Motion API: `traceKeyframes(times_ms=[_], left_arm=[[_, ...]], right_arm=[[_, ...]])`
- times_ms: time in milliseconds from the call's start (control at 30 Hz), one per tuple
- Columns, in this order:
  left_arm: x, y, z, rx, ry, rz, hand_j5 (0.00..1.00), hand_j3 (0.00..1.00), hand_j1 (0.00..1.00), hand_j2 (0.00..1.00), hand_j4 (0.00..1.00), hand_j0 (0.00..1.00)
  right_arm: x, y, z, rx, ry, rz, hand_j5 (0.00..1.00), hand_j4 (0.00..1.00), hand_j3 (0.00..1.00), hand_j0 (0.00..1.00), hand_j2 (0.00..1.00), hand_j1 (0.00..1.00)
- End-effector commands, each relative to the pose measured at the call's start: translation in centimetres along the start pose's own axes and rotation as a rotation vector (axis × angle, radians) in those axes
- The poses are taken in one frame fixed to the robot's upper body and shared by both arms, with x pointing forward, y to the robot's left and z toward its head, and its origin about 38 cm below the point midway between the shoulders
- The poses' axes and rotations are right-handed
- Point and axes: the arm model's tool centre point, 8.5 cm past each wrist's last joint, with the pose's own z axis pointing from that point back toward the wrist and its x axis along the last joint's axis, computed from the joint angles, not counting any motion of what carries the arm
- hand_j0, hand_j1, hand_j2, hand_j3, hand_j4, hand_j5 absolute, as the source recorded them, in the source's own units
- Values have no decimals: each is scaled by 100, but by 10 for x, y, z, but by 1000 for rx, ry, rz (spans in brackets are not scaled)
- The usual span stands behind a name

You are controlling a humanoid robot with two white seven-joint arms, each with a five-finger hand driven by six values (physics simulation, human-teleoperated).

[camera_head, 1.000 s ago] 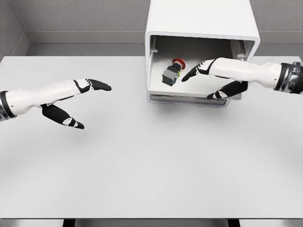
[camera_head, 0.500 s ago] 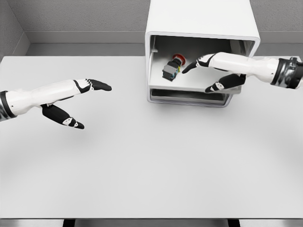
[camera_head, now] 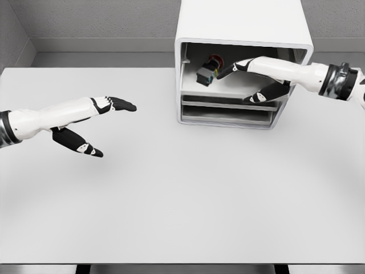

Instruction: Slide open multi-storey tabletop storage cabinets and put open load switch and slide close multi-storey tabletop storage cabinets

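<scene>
The switch (camera_head: 206,72) is seen lying in the top drawer (camera_head: 228,91) of the white cabinet (camera_head: 242,28) at the back of the counter (camera_head: 182,194), just beside the released right hand (camera_head: 248,77), while the left hand (camera_head: 94,123) is held open well apart over bare counter.

At the surface's (camera_head: 171,194) far edge, the right robot hand (camera_head: 251,80) reaches open-fingered into the cabinet's (camera_head: 242,34) drawer (camera_head: 239,94) beside the switch (camera_head: 206,73).

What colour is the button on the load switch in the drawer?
Red, on a dark grey body; the load switch shows in the head view.
</scene>
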Motion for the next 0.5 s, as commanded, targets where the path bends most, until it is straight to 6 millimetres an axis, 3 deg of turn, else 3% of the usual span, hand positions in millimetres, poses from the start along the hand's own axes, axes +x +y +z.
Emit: traceKeyframes(times_ms=[0,100,133,267,333,400,467], left_arm=[[0,1,1,4,1,4,100,100,100,100,100,100],[0,1,1,2,1,4,100,100,100,100,100,100],[0,1,1,4,1,3,100,100,100,100,100,100],[0,3,5,19,8,1,100,100,100,100,100,100],[0,3,4,9,13,-14,100,100,100,100,100,100],[-1,2,4,6,14,-15,100,100,100,100,100,100],[-1,5,4,7,19,-32,100,100,100,100,100,100]], right_arm=[[-1,-2,2,-9,3,-6,80,80,80,80,80,80],[0,-4,4,-11,3,-1,79,79,79,79,79,79],[9,-6,1,-7,-22,16,79,79,79,79,79,79],[72,-14,18,63,-135,173,78,78,78,78,78,78],[92,-8,31,109,-160,213,78,78,78,78,78,78],[95,-4,48,154,-132,225,78,78,78,78,78,78],[84,8,72,220,-65,185,78,78,78,78,78,78]])
